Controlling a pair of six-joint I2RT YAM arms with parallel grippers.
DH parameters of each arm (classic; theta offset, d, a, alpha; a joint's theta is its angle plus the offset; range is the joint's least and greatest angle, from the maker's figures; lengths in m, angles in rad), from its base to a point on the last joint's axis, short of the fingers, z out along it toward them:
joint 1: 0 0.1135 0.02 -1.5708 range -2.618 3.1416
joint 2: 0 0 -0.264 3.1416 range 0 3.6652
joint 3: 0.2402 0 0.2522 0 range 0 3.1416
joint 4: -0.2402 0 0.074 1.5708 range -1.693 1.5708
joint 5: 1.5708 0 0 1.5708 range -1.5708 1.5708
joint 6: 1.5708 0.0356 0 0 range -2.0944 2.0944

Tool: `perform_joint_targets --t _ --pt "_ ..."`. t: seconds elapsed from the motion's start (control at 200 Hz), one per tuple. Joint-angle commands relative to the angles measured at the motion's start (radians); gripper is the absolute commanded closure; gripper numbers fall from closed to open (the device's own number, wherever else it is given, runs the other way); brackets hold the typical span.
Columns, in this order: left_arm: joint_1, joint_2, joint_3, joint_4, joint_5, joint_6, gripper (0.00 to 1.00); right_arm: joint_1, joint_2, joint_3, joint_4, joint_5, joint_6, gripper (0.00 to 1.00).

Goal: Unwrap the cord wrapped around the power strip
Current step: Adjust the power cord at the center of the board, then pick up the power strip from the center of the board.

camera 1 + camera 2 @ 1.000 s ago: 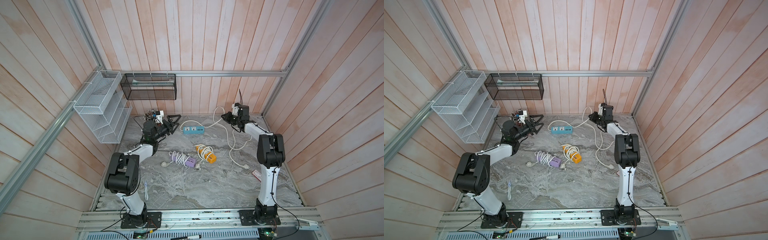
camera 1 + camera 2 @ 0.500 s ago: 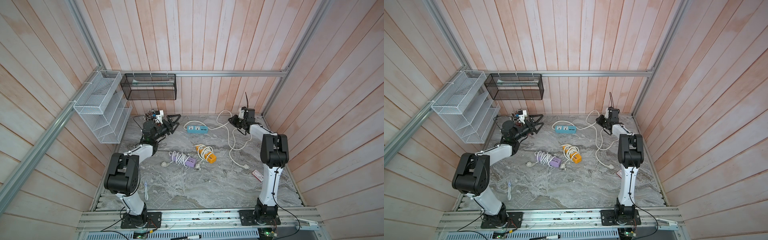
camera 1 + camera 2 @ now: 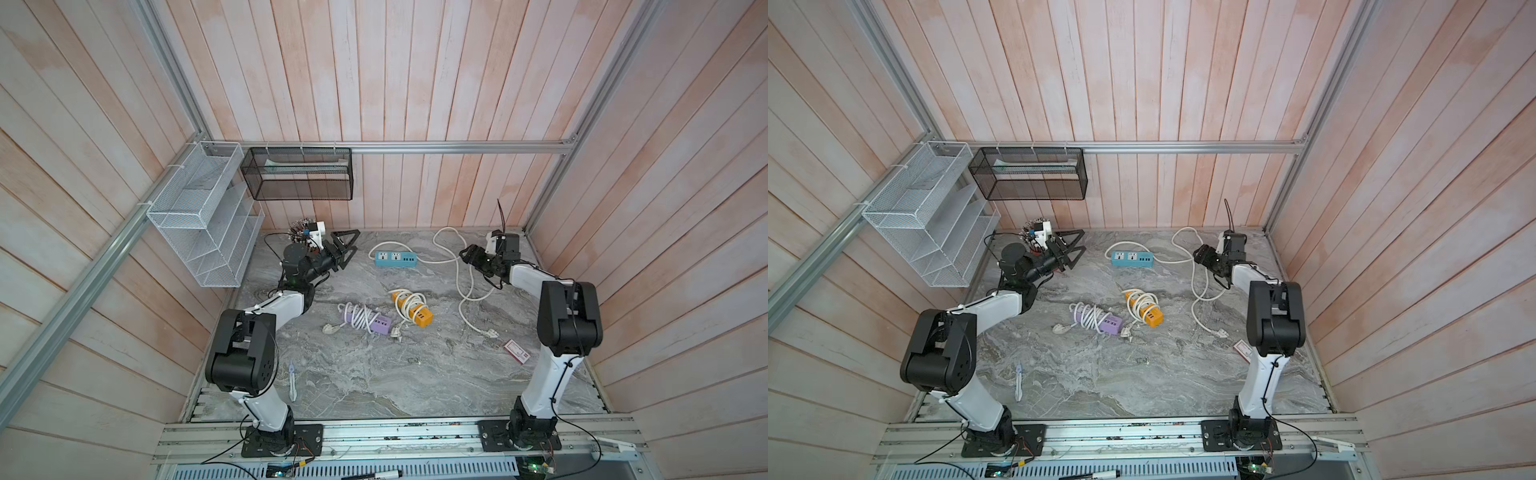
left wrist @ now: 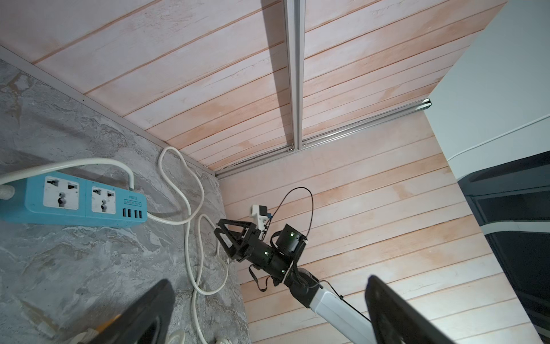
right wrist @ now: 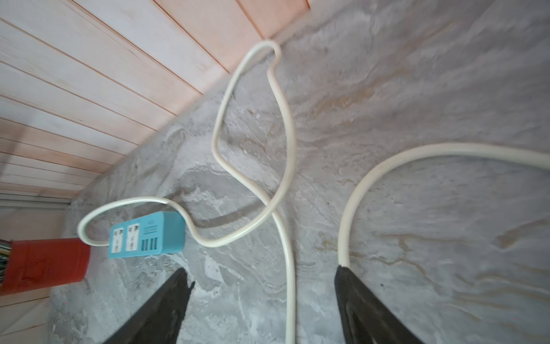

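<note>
Strip: blue strip (image 3: 394,258) lies flat with its sockets up, near the back wall, between the two grippers.
Cord: cord (image 3: 458,276) is unwound and loose on the table (image 3: 374,386). It loops toward the back wall, crosses itself near the right gripper, and ends at the plug (image 3: 490,332) by the right arm.
Right gripper: right gripper (image 3: 466,253) has its jaws apart and clamps nothing. In the wrist view, a run of cord lies on the table between its fingers.
Left gripper: left gripper (image 3: 352,242) has its jaws wide apart and empty, and points toward the blue strip.
Others: purple strip (image 3: 376,323) and orange strip (image 3: 417,311) lie mid-table, each with its cord wound round it.
</note>
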Motion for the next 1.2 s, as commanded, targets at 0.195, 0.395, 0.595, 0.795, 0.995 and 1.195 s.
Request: perform_joint_targets --t 0.195,0.395,0.595,0.795,0.995,1.195 --pt "0.025 -0.059 -0.035 -0.032 0.019 0.06 0.0 0.118 -0.266 -0.116 -0.09 -0.059 -0.115 0.12" --pt "0.038 -0.092 -0.068 -0.053 0.044 0.075 0.0 0.15 -0.404 -0.365 0.014 -0.247 0.056 0.12" --pt "0.038 -0.157 -0.067 -0.175 0.055 0.164 0.0 0.215 -0.525 -0.583 0.066 -0.277 0.19 0.12" --pt "0.038 -0.24 -0.045 -0.36 0.041 0.359 0.0 0.303 -0.52 -0.707 0.244 -0.278 0.323 0.12" --pt "0.002 -0.35 0.066 -0.786 -0.125 0.779 0.0 0.32 -0.445 -0.733 0.364 -0.295 0.394 0.13" --pt "-0.023 -0.442 0.023 -0.905 -0.388 0.948 0.0 0.356 -0.412 -0.753 0.425 -0.278 0.442 0.14"
